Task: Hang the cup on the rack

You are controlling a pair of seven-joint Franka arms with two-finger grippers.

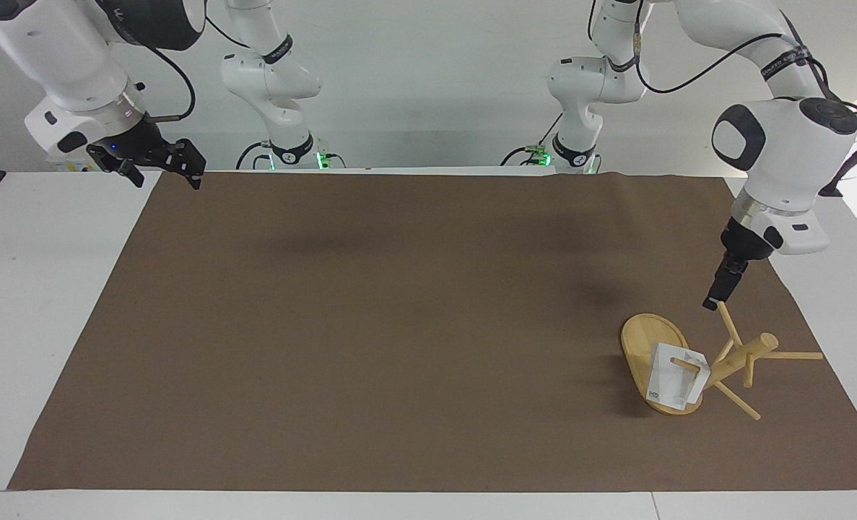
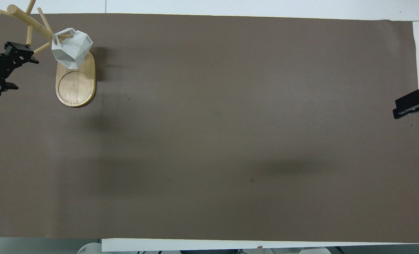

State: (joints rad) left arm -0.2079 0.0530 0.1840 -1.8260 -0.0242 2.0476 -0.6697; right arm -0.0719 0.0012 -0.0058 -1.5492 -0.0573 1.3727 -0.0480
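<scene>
- The left tool (image 1: 714, 300) hovered just above the tip of the rack's upward peg (image 1: 728, 323), fingers spread and holding nothing. From the facing view I could not tell whether it touched that tip.
- The right tool (image 1: 170, 175) waited, likewise spread and empty, over the mat's edge at the right arm's end of the table (image 1: 38, 289).
- The cup (image 1: 670, 381) hung by its handle on a low peg of the rack (image 1: 738, 357), over the end of the oval base farther from the robots.
- The hanging looked done, so the step in hand was probably clearing away. The safe way was to lift straight up before swinging sideways, since a nudge on that peg could rock the rack and shake the cup off.
- The rack stood near the edge of the brown mat (image 1: 399, 325) at the left arm's end, with pegs reaching toward that edge, so there was little room there.
- Open room lay above the rack and over the mat's wide middle.
</scene>
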